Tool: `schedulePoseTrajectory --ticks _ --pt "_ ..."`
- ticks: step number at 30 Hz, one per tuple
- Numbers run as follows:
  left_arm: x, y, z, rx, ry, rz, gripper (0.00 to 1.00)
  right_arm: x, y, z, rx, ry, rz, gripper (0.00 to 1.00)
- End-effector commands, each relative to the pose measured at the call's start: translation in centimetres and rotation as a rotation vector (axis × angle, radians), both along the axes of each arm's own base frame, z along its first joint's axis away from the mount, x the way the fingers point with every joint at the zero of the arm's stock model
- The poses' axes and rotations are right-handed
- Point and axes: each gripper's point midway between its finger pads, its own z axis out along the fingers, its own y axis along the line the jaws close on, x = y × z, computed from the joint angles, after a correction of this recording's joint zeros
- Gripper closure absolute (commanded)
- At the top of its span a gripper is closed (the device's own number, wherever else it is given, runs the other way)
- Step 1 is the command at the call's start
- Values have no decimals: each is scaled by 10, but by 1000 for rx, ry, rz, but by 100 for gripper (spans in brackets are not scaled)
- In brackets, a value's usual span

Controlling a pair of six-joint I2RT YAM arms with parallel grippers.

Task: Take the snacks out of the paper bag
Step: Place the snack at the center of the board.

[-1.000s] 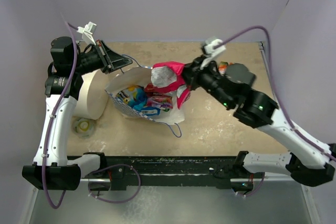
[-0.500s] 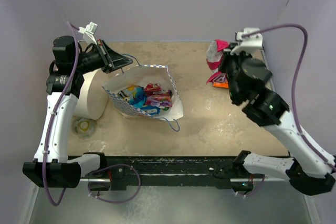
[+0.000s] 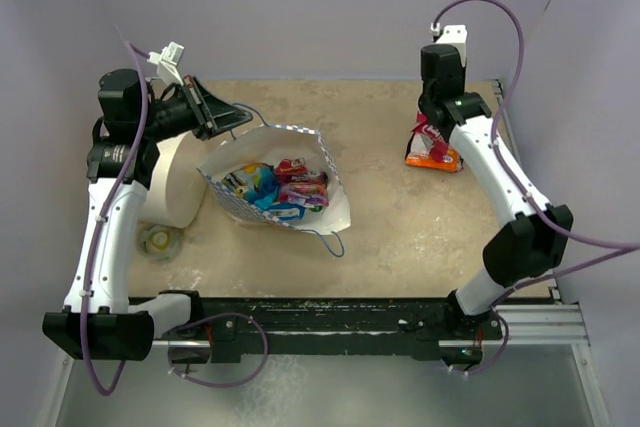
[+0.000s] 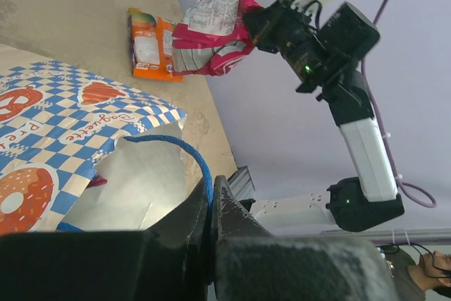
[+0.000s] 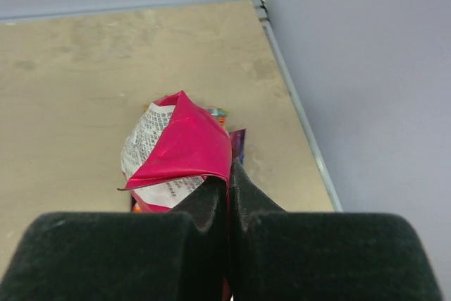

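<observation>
The checkered paper bag (image 3: 338,209) lies open at table centre-left with several bright snacks (image 3: 288,188) inside. My left gripper (image 3: 242,119) is shut on the bag's thin blue cord handle (image 4: 201,163) at the far rim, holding the mouth up; the checkered outside (image 4: 63,146) shows in the left wrist view. My right gripper (image 3: 430,119) is shut on a magenta packet (image 5: 180,149) at the far right. It holds it just over an orange packet (image 3: 436,157) on the table. A purple packet edge (image 5: 237,144) shows beneath.
A large white cylinder (image 3: 172,182) stands left of the bag, with a small round lid-like thing (image 3: 158,240) in front of it. Purple walls close the back and sides. A metal rail (image 5: 296,96) runs along the table's right edge.
My right arm has carried the magenta packet from above the bag over to the far right and down over the orange packet. The left arm and bag have stayed put.
</observation>
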Motion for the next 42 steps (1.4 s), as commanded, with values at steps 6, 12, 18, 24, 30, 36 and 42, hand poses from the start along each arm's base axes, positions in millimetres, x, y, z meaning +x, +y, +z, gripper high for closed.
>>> schedulePoseTrajectory --ticks 6,12,18,24,30,36,42 --pt "-15 -3 22 -7 -90 -25 100 14 -71 22 -106 -11 -204 100" --pt "-11 -3 21 -4 -87 -29 100 25 -79 5 -172 39 -200 100" --pt "-10 -2 23 10 -91 -32 100 55 -72 -30 -189 103 -216 100" --pt "-13 -1 22 31 -91 -25 100 81 -42 -79 -222 184 -160 100" --pt "-13 2 24 56 -97 -12 100 100 2 -134 -132 255 -65 90" --pt "-13 3 24 69 -98 -6 100 105 30 -187 25 340 8 85" --pt "-12 3 24 71 -98 -5 100 97 41 -223 105 400 11 77"
